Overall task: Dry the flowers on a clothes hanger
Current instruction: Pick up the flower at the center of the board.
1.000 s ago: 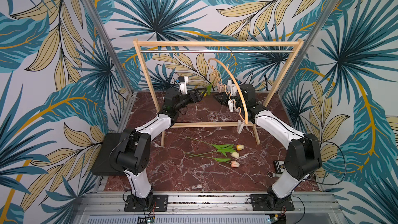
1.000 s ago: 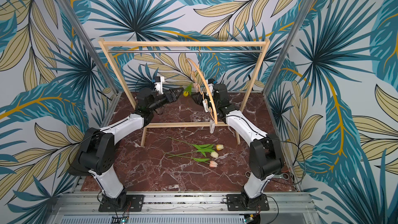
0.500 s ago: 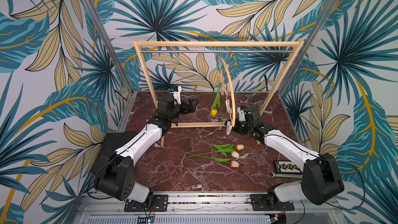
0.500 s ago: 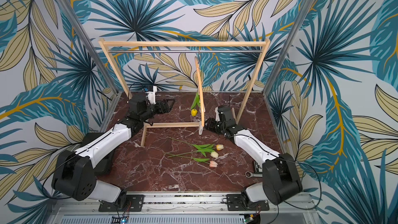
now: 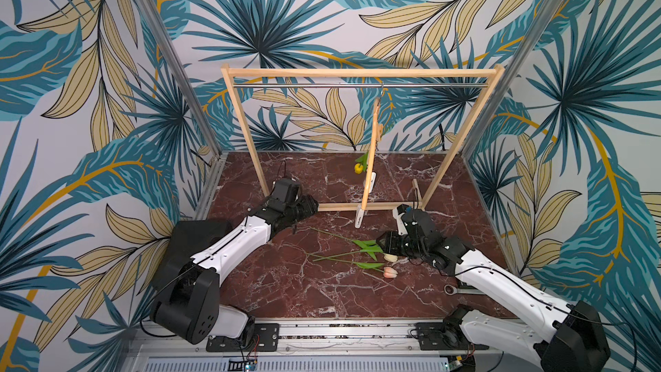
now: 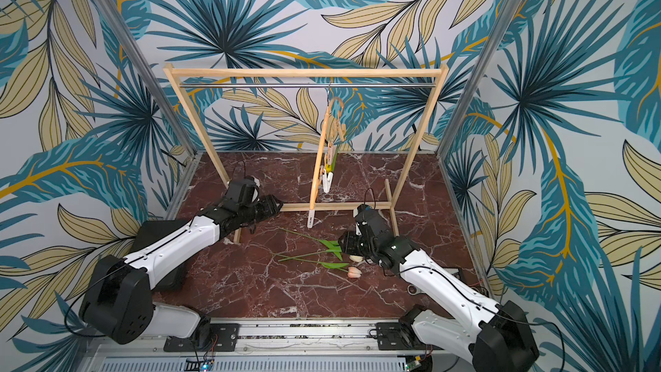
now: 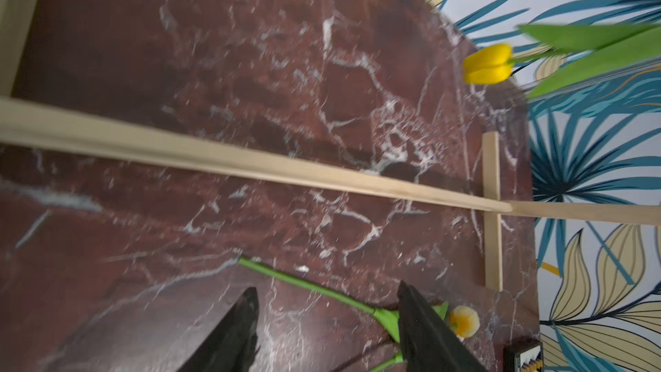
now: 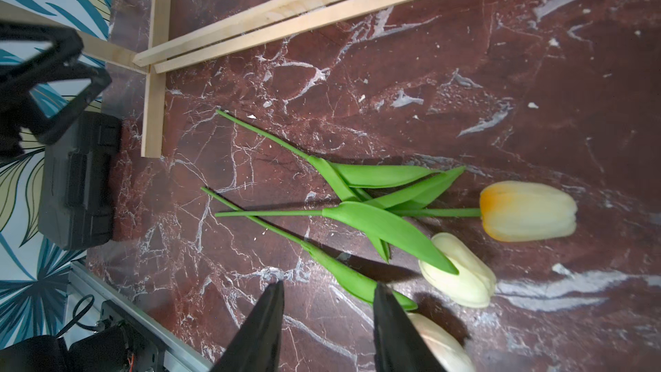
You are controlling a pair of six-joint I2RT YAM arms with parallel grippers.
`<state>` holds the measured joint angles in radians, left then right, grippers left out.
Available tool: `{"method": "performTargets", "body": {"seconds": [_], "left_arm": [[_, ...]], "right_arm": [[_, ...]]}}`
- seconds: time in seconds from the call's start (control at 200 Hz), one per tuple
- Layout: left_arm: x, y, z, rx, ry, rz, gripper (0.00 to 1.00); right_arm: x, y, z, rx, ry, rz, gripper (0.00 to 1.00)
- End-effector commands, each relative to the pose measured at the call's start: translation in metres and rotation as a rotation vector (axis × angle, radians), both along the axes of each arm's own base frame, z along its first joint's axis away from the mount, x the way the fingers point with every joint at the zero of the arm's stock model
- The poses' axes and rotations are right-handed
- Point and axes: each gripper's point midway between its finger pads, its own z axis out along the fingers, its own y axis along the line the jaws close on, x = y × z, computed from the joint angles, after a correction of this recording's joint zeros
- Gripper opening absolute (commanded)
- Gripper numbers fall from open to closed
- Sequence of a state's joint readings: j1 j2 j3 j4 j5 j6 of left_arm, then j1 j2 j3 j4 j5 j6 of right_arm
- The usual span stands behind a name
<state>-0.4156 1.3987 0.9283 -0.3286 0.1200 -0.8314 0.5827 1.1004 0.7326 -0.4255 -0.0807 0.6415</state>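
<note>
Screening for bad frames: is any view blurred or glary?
Left wrist view: smeared, yellow tulip and marble tabletop soft. Right wrist view: crisp, cream tulip casting a soft shadow. Both top views: sharp, evenly lit, no glare.

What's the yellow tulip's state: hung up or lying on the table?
Hung up: the yellow tulip dangles head down by the clothes hanger, clear of the table.
</note>
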Motion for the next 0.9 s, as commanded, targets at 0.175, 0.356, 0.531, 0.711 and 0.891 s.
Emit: {"method": "performTargets", "body": {"seconds": [0.175,0.356,0.531,0.711,0.891], "left_arm": [[-0.066,-0.01,-0.023,-0.041,0.227,0.22,0.69],[-0.075,-0.042,-0.025,-0.098,0.265,0.372,0.62],[-0.086,-0.082,-0.046,-0.16,0.356,0.521,0.49],[-0.079,-0.127,-0.071,-0.221,0.418,0.567,0.46],[-0.072,-0.139,-0.094,-0.282,0.472,0.6,0.39]], "right_arm": [[-0.014,0.009,-0.005,-0.051,0.029,0.12,0.4],[-0.026,0.005,-0.002,-0.018,0.017,0.128,0.36],[-0.039,0.003,0.0,0.01,0.004,0.161,0.29],[-0.051,-0.009,0.002,-0.006,-0.018,0.165,0.29],[-0.053,-0.017,0.014,0.004,-0.034,0.109,0.27]]}}
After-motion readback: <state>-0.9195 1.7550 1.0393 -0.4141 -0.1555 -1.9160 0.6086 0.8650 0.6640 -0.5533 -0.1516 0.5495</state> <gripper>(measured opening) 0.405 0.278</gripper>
